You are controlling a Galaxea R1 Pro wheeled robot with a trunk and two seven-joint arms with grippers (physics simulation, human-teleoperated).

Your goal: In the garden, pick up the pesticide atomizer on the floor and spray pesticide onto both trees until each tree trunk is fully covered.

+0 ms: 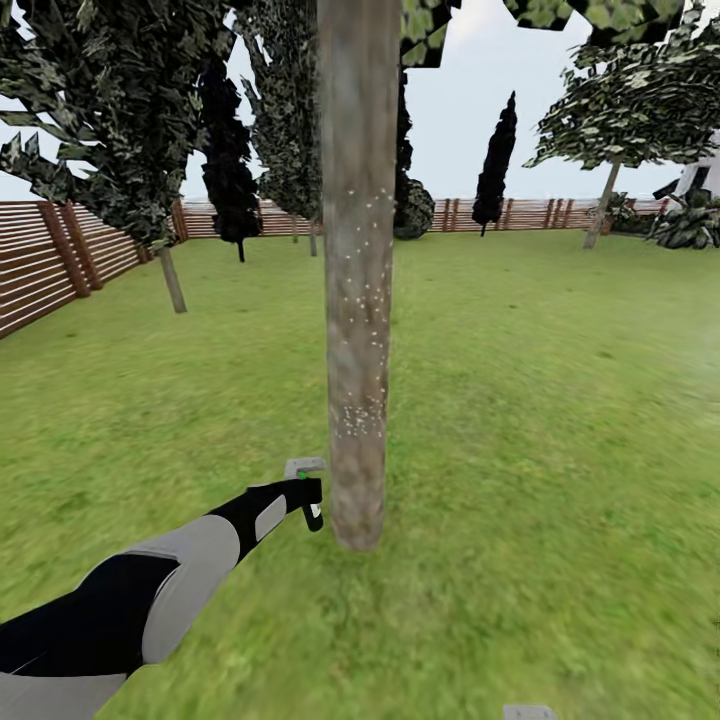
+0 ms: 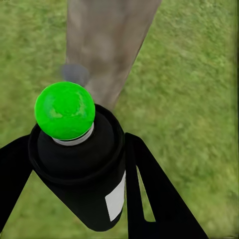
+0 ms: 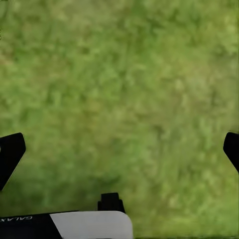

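my left gripper (image 2: 74, 164) pinches the spray bottle (image 2: 79, 169) just beside the tree trunk (image 1: 357, 280); my right gripper (image 3: 119, 149) hangs spread wide over the grass (image 3: 124, 74).

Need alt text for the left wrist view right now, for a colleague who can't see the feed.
The left gripper grips the black pesticide atomizer, its bright green cap pointing toward the pale tree trunk just ahead. Blurred green lawn surrounds the trunk.
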